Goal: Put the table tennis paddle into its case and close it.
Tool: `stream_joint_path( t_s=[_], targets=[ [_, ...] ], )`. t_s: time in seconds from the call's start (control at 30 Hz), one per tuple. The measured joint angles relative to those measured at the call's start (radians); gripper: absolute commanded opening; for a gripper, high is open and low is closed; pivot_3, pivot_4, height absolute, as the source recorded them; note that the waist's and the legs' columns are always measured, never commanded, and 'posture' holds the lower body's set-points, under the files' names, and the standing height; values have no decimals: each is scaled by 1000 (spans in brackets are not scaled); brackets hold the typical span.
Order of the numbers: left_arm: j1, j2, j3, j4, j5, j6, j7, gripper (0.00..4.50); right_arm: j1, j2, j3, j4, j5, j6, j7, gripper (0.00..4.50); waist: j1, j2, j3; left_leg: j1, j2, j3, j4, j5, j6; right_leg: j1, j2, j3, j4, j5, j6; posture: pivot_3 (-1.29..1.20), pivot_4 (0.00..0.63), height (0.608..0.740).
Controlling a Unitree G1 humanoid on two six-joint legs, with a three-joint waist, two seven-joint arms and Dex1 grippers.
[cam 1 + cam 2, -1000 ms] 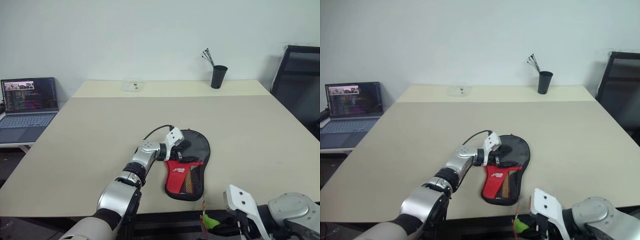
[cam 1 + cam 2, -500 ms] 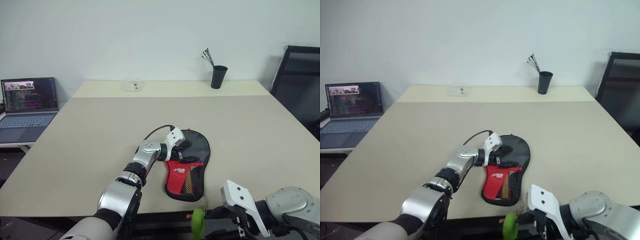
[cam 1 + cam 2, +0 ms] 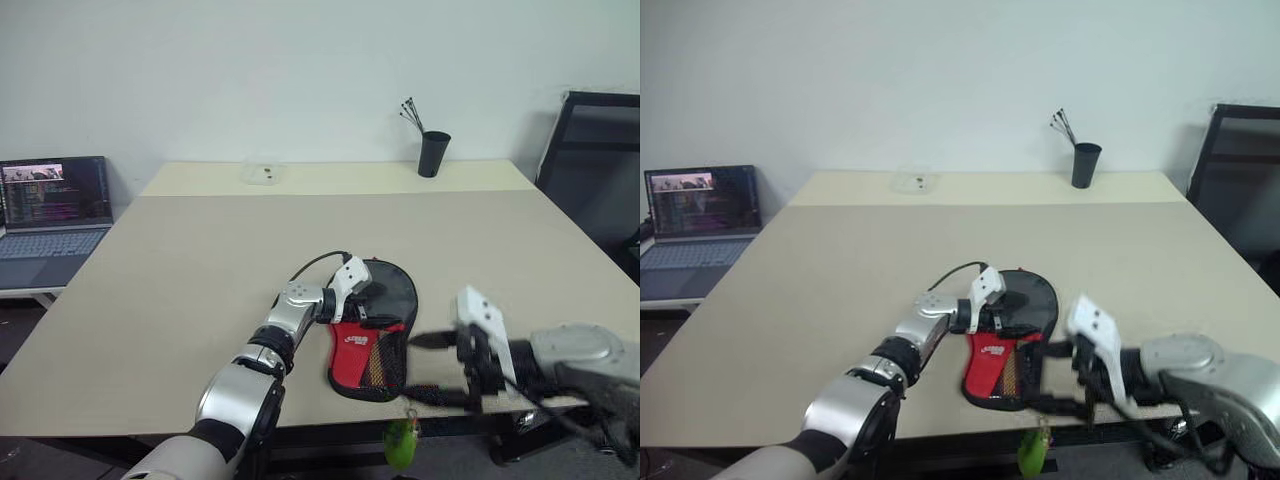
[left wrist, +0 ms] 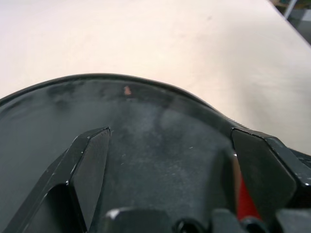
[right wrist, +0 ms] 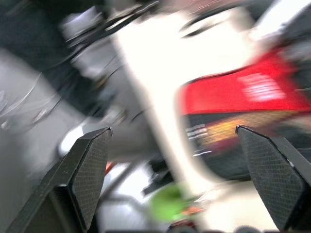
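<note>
Two grippers spread wide – left [image 3: 372,305] on case [image 3: 385,330], right [image 3: 430,368] beside it, beige table [image 3: 200,260], white wall [image 3: 300,70], laptop [image 3: 50,205].

1. I saw a wide beige table [image 3: 200,260].
2. The case [image 3: 375,330] lay flat near its front edge, its green tag [image 3: 401,442] hanging over that edge.
3. A black cup [image 3: 432,154] and a small clear box [image 3: 262,174] stood along the far edge.

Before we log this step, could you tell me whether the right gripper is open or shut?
Open: the right gripper hovers beside the case with its two black fingers spread wide and nothing between them.
</note>
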Motion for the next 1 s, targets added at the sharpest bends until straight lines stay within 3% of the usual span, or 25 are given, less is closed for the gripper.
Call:
stream_joint_path(
  t_s=[0.3, 0.57, 0.73, 0.93, 1.0],
  targets=[
    [149, 145, 64, -356, -124, 133, -36, 4320, -113, 120, 40, 370, -253, -209, -61, 4477, -8, 0, 0, -1, 0, 2, -2, 0, 0, -5, 4, 5, 2, 0, 0, 0, 150, 740],
    [409, 332, 144, -777, -233, 391, 22, 4320, -215, 299, 112, 676, -443, -401, -82, 4477, -26, 0, 0, 0, 3, 2, -3, 0, 0, -5, 3, 6, 3, 0, 0, 0, 150, 740],
    [514, 368, 171, -946, -284, 492, 85, 4320, -286, 389, 115, 851, -507, -493, -81, 4477, -23, 0, 0, 0, 1, 3, -2, 0, 0, -5, 0, 7, 3, 1, 0, 0, 150, 740],
    [553, 373, 172, -1022, -306, 529, 136, 4320, -344, 440, 115, 1058, -575, -579, -60, 4477, -25, 0, 0, 0, 1, 3, -3, 0, 0, -5, 0, 7, 3, 1, 0, 0, 150, 740],
    [563, 373, 171, -1036, -308, 531, 146, 4320, -360, 457, 115, 1112, -594, -596, -53, 4107, -26, 0, 0, 0, 2, 3, -3, 0, 0, -5, 1, 7, 3, 1, 0, 0, 150, 740]
  ],
)
